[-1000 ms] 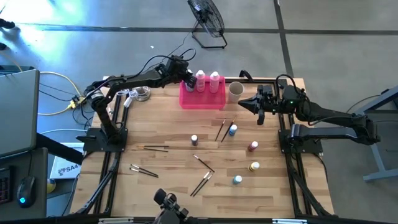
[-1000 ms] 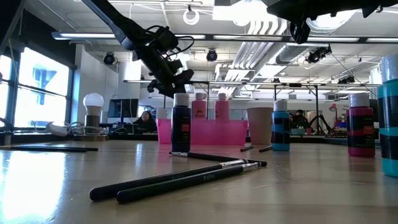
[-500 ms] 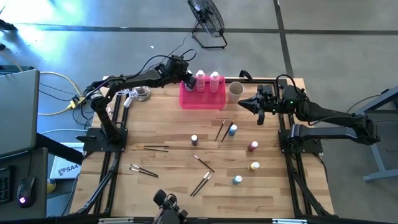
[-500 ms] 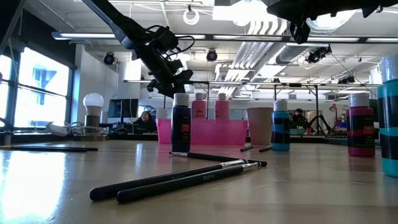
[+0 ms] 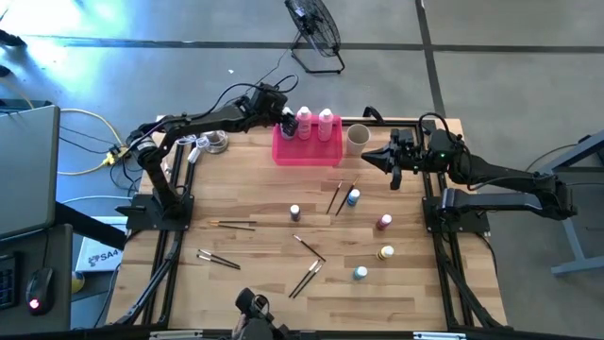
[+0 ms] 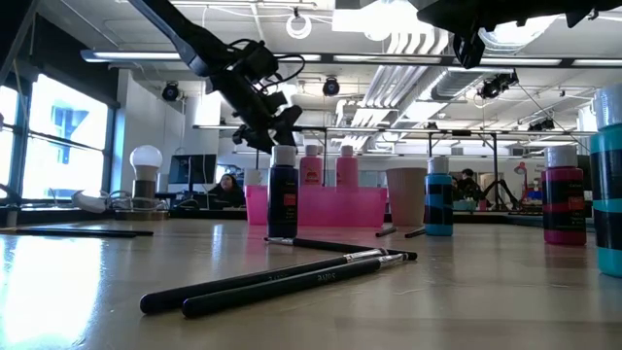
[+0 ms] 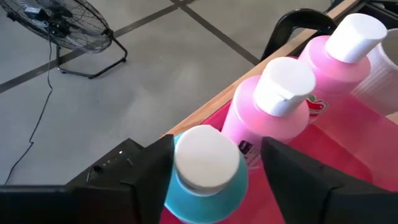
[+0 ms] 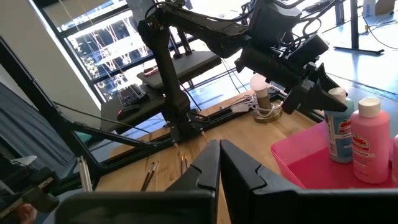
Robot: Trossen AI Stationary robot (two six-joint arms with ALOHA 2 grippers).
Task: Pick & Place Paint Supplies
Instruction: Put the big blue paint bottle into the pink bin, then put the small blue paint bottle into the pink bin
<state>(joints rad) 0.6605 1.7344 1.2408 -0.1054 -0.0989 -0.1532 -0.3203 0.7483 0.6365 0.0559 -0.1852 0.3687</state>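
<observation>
You've got a light wood-plank table (image 5: 264,203) on a grey concrete floor, with a floor fan (image 5: 314,28) behind the back edge and an open lab with ceiling lights across the low view. Only the left gripper differs from half a second ago, having opened wider: both arms and every item sit where they were. Left to right: paintbrushes (image 5: 218,259) lie flat near the left front, long axes roughly along the table, another pair (image 5: 306,278) lies diagonal at centre front. Left gripper (image 7: 211,180) is at the back, its fingers (image 7: 292,171) spread either side of the teal bottle (image 7: 202,177), small gaps showing, not clamped. That bottle stands upright, cap up, at the left end of the pink tray (image 5: 306,149), with two pink bottles (image 5: 325,124) upright beside it. A beige cup (image 5: 358,138) sits just right of the tray. Tiny bottles (image 5: 353,197) stand upright, scattered centre-right. Right gripper (image 8: 219,163) hovers at the right rear, fingers almost together, holding nothing.
</observation>
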